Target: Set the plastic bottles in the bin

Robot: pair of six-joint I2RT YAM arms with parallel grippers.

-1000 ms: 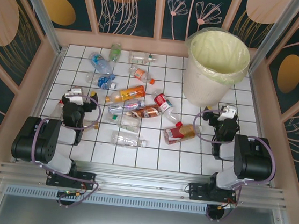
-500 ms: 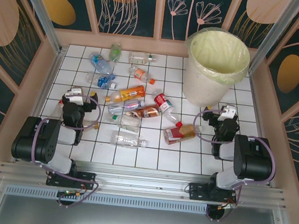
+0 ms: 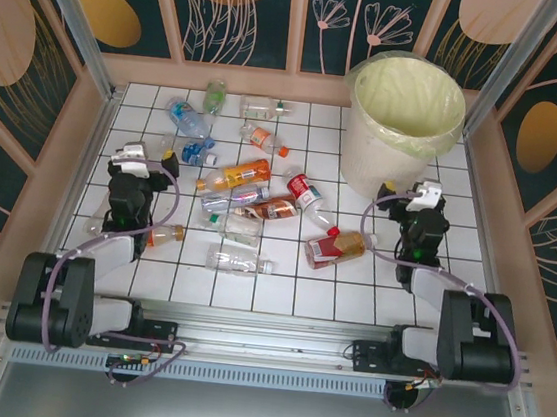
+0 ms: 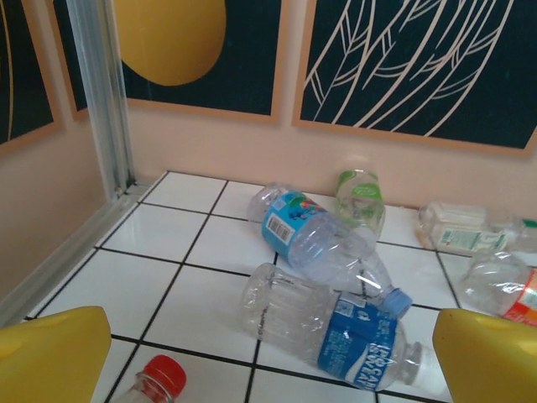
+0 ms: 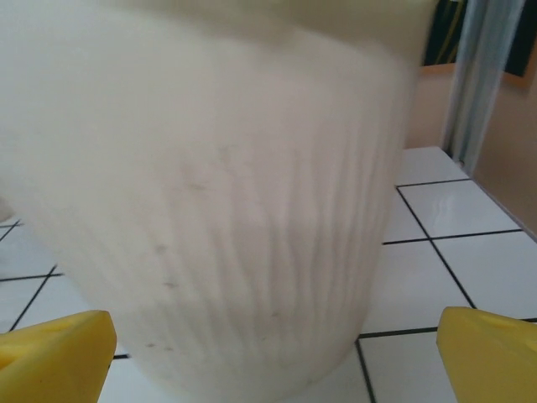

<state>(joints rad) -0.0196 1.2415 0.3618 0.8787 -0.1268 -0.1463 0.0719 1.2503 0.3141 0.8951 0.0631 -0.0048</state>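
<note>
Plastic bottles (image 3: 240,174) lie scattered over the middle and far left of the tiled tabletop (image 3: 349,299); the bin (image 3: 383,170) stands upright in the far right corner.
From the right wrist the bin wall is blurred and its top is hard to make out. From the left wrist a red-capped bottle (image 4: 157,379) is cut by the lower edge. The left jaws and right jaws stand wide apart, gripping nothing. The nearest row of tiles is bare, and walls close three sides.

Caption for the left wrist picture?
Open yellow jaws frame two blue-labelled plastic bottles lying on the white tiled table.
</note>
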